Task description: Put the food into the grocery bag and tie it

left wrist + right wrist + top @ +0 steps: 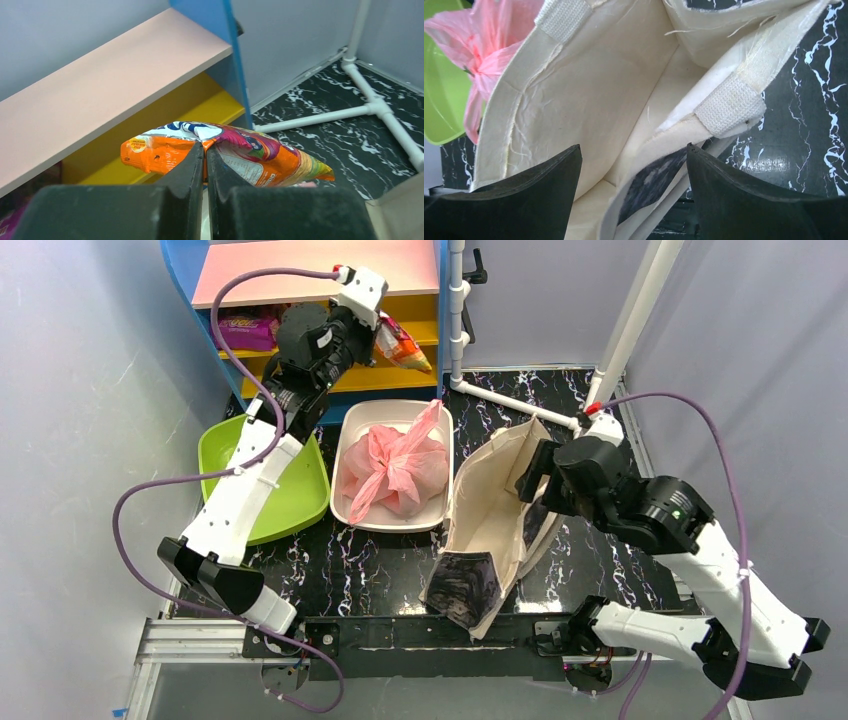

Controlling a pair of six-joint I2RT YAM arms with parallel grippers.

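Pink grocery bag (pixel 392 468): thin plastic with the handles knotted at the top. It lies in the white tray (pixel 385 524) at mid-counter, and its contents cannot be made out through the plastic.
Left gripper (pixel 205 148): fingers are pinched narrow on the edge of the orange snack packet (pixel 250 157), in front of the shelf unit (pixel 320 265).
Right gripper (pixel 632 148): jaws are spread wide and hold nothing, facing into the open mouth of the canvas tote (pixel 589 100).
Readable text: none. The packet carries a round yellow label and a panel of small print, both too blurred to read. The tote's dark printed panel (pixel 465 585) shows no legible writing.
Top view only: the green tray (pixel 300 490) sits just left of the white tray. A purple packet (pixel 245 328) lies on the yellow shelf. The tote is slumped between the white tray and the right arm.
Left wrist view only: the pinch on the packet.
Right wrist view only: the tote's pale lining and woven handle straps, with the pink bag's tip beyond the tote's rim.
Obstructions: the left arm crosses above the green tray. The white pipe frame (pixel 510 400) stands on the black marbled counter (pixel 380 570) behind the tote.
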